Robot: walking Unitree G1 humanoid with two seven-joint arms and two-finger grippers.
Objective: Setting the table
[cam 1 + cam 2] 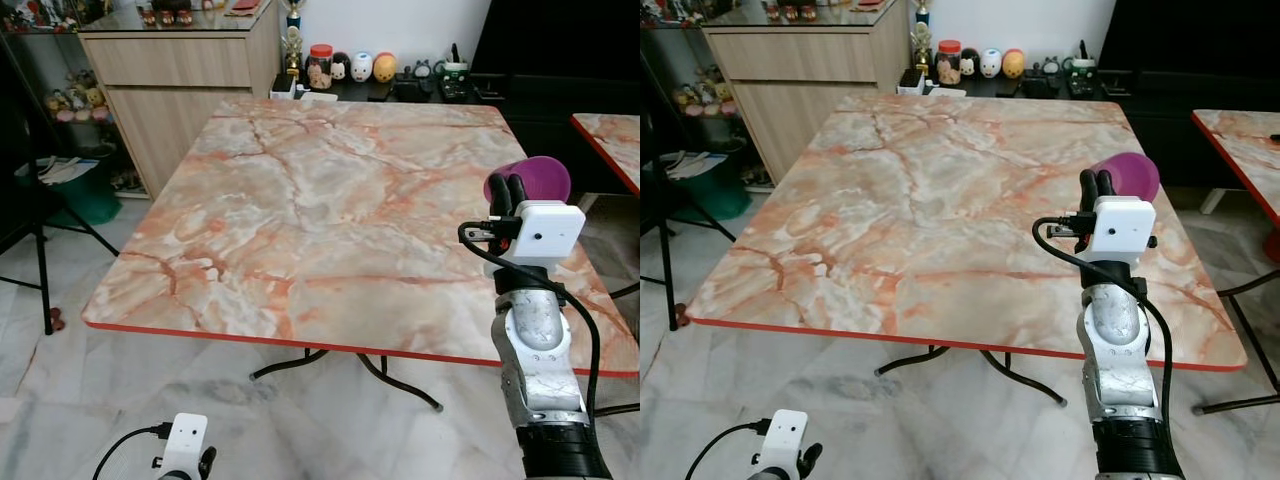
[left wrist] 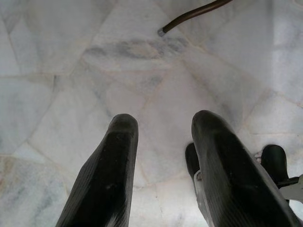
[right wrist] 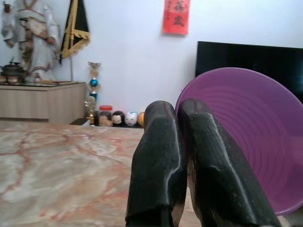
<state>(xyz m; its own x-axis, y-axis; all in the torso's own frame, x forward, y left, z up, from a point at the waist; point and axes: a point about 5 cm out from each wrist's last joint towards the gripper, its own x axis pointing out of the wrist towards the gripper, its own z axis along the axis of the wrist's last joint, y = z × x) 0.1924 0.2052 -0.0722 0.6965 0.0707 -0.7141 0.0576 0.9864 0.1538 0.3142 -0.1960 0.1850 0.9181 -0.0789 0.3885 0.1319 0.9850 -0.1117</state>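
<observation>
One bowl up, table bare

One purple plastic bowl (image 1: 540,178) is the only piece of tableware in play rn. Right gripper (image 1: 506,192) has its two black fingers pinched together on the bowl's rim, w/ the bowl tipped on edge so its open side faces the wrist cam; the ribbed inside shows clearly there (image 3: 258,137). Held by the rim like that prob. because a two-finger pinch can't span the whole bowl, so the wall is the only thing thin enough to clamp. Bowl hangs above the right side of the square orange-veined marble-look table w/ red edging (image 1: 330,210), near the edge closest to the robot's right arm, not touching the top as far as I can tell.

Left gripper (image 2: 163,130) hangs low beside the robot, fingers apart, nothing between them, pointing at the pale marble floor tiles (image 2: 71,71). Idle, presumably since one bowl needs just one arm.

Judgement: early in the job. Next move prob. calls for rotating the wrist so the bowl sits base-down, lowering to the top, then letting go. Risk: a rim pinch on a tilted bowl could slip or let it roll on release.

Bkgd: light wooden sideboard (image 1: 190,70) behind the table's far left corner, and a row of small round figurines and a red-lidded jar (image 1: 350,66) on a dark low unit at the wall.
</observation>
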